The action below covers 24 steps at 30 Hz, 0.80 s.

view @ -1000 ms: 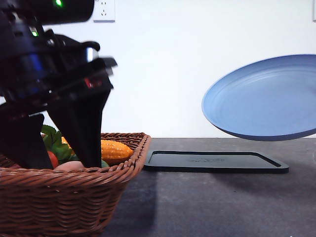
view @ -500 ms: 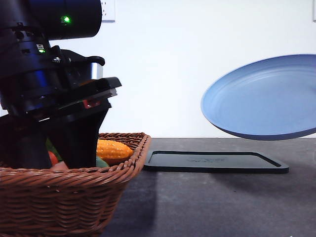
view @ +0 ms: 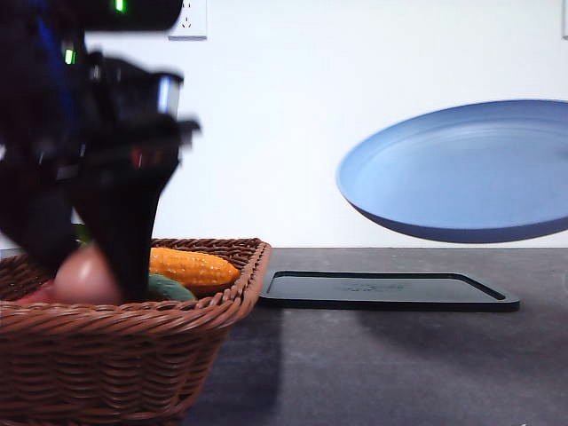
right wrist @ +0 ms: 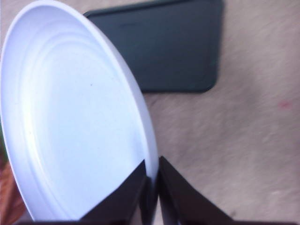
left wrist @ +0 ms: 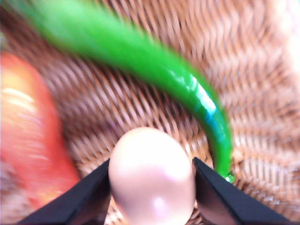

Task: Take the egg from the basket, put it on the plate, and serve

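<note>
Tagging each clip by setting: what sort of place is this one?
Probably an indoor lab tabletop staged as a kitchen: a dark table against a bare white wall with a socket, a wicker basket of shiny, toy-like vegetables, and a black tray.

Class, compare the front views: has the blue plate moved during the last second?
Yes. The plate has shifted left, its left edge now farther over the black tray, and sits flatter.

The basket (view: 124, 355) is brown woven wicker, rough and ribbed, with a braided rim. The egg (left wrist: 152, 180) looks smooth, pale pink, with a soft sheen. The green pepper (left wrist: 187, 89) is glossy. The blue plate (view: 461, 169) seems smooth, plastic-like. The black tray (view: 386, 290) is matt, and the counter (view: 399, 373) is dull grey.
</note>
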Available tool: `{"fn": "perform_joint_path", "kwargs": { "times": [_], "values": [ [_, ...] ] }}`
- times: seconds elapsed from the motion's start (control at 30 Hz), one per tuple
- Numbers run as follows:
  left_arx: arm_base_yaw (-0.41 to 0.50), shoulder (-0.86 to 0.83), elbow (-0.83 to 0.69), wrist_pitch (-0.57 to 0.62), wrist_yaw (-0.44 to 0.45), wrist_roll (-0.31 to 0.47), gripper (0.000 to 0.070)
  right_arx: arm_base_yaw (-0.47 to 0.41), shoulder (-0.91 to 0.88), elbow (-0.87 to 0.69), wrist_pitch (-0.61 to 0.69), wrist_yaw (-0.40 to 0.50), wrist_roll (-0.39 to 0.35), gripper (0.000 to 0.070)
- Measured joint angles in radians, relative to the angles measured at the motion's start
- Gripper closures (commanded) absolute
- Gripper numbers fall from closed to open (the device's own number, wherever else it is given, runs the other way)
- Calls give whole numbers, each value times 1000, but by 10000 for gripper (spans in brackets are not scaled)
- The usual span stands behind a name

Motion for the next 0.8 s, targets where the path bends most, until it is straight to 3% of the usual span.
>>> {"fn": "perform_joint_path", "kwargs": {
  "times": [0.4, 0.8],
  "values": [
    [-37, -125, 254, -5, -12, 47, 450, 29, 172, 0, -42, -245, 31, 700],
    [-175, -69, 270, 14, -11, 57, 450, 240, 343, 15, -22, -258, 29, 700]
  ]
}}
